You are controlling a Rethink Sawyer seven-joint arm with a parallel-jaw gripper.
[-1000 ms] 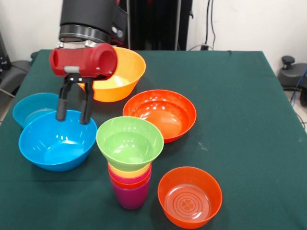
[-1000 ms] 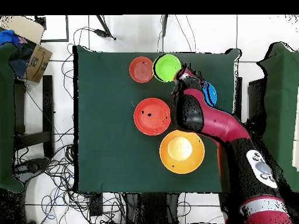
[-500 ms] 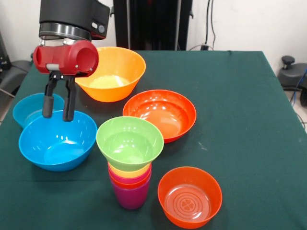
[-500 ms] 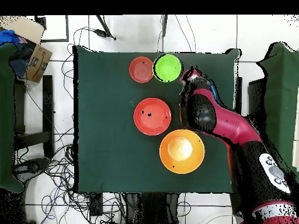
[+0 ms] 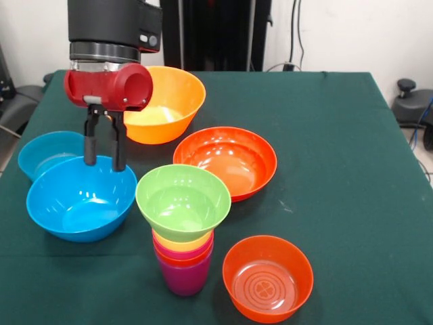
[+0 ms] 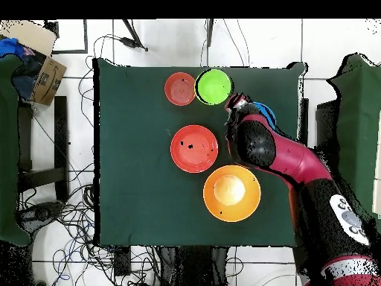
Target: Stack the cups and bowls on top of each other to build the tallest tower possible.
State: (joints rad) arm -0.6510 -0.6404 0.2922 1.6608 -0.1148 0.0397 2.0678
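Note:
The tower stands at the front: a purple cup (image 5: 183, 277) holds nested cups with orange, crimson and yellow rims, and the small green bowl (image 5: 183, 201) (image 6: 213, 86) sits on top. My gripper (image 5: 105, 164) is open and holds nothing. Its two black fingers (image 5: 89, 145) hang at the far rim of the large blue bowl (image 5: 80, 200). The small blue bowl (image 5: 44, 153) lies just behind and left of it. In the overhead view my arm (image 6: 271, 153) covers the blue bowls except for a blue sliver (image 6: 269, 118).
The large orange-yellow bowl (image 5: 166, 101) (image 6: 231, 193) sits behind my gripper. The wide red-orange bowl (image 5: 226, 161) (image 6: 194, 148) is mid-table. The small translucent orange bowl (image 5: 268, 278) (image 6: 180, 89) stands beside the tower. The green cloth (image 5: 338, 169) covers the table.
In the front view my gripper went left over the last second, then came back right and slightly lower to the large blue bowl's far rim. Its fingers stay open. No bowl or cup has moved.

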